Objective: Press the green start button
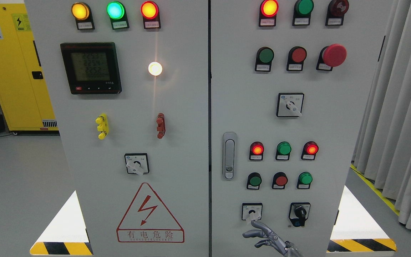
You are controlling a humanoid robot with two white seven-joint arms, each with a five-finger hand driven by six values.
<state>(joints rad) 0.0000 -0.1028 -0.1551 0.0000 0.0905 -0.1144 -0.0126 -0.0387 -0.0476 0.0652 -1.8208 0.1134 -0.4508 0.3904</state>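
The grey control cabinet's right door [334, 117] carries several green push buttons. One [264, 55] is in the upper row beside a red button [299, 54]. Two are in the lower row, a dark one [254, 180] at the left and a brighter one [305, 178] at the right, with a red button [281, 180] between them. My right hand [259, 233] comes in at the bottom edge, open and empty. Its index fingertip [252, 222] points up just below a white rotary switch [252, 211], under the dark green button. My left hand is out of view.
A red mushroom stop button [334, 55] sits at the upper right, a black key switch [300, 213] is right of my hand, and a door handle [229, 155] is to its left. Grey curtains [398, 107] hang at the right, and a yellow cabinet [13, 71] stands at the far left.
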